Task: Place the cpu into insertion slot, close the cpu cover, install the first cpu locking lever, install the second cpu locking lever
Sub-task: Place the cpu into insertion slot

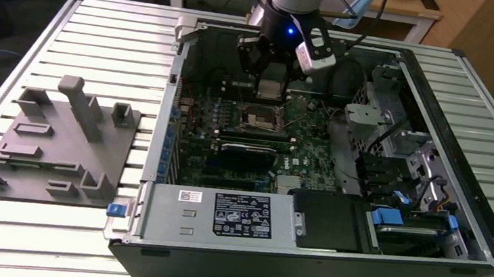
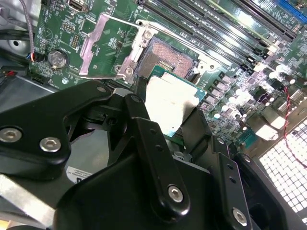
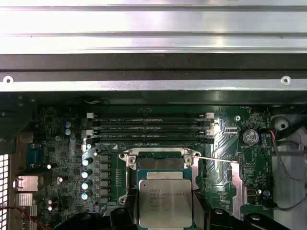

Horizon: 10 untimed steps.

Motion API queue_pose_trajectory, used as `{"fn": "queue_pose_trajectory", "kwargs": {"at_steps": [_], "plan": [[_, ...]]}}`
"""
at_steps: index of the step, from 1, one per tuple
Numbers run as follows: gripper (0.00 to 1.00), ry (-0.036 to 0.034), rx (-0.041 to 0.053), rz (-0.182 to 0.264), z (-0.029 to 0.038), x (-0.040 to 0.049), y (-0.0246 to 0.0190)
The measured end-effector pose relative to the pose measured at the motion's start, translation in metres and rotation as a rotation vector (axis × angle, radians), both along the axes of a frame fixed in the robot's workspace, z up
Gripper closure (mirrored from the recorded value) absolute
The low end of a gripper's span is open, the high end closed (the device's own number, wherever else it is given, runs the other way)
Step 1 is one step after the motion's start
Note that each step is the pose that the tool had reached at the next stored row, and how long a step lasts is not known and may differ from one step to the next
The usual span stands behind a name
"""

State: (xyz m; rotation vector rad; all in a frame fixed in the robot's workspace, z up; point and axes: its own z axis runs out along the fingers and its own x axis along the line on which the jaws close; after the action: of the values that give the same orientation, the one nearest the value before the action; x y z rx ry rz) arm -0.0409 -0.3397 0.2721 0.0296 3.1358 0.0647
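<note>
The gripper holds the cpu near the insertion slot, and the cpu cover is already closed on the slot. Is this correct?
Not quite. The gripper holds the cpu near the insertion slot, but the cpu cover is open, swung away from the slot, as the second wrist view shows.

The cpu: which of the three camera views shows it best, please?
The first wrist view: the cpu faces the camera, its grey top almost whole, near the insertion slot. The second wrist view shows it slanted, partly behind black links of the tool. The exterior view shows a small grey square under the tool.
</note>
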Motion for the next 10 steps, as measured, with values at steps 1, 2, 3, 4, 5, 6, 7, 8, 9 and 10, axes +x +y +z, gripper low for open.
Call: {"fn": "queue_pose_trajectory", "kwargs": {"at_steps": [1, 2, 3, 4, 5, 6, 7, 8, 9, 10], "plan": [[0.46, 0.0, -0.0005, 0.0, 0.0, 0.0, 0.0], [0.46, 0.0, -0.0011, 0.0, -0.0001, 0.0, 0.0], [0.46, 0.0, -0.0015, 0.0, -0.0002, 0.0, 0.0], [0.46, 0.0, -0.0021, 0.0, -0.0002, 0.0, 0.0], [0.46, 0.0, -0.0026, 0.0, -0.0003, 0.0, 0.0], [0.46, 0.0, -0.0038, 0.0, -0.0005, 0.0, 0.0], [0.46, 0.0, -0.0053, 0.0, -0.0007, 0.0, 0.0], [0.46, 0.0, -0.0057, 0.0, -0.0007, 0.0, 0.0], [0.46, 0.0, -0.0062, 0.0, -0.0008, 0.0, 0.0], [0.46, 0.0, -0.0067, 0.0, -0.0008, 0.0, 0.0]]}}
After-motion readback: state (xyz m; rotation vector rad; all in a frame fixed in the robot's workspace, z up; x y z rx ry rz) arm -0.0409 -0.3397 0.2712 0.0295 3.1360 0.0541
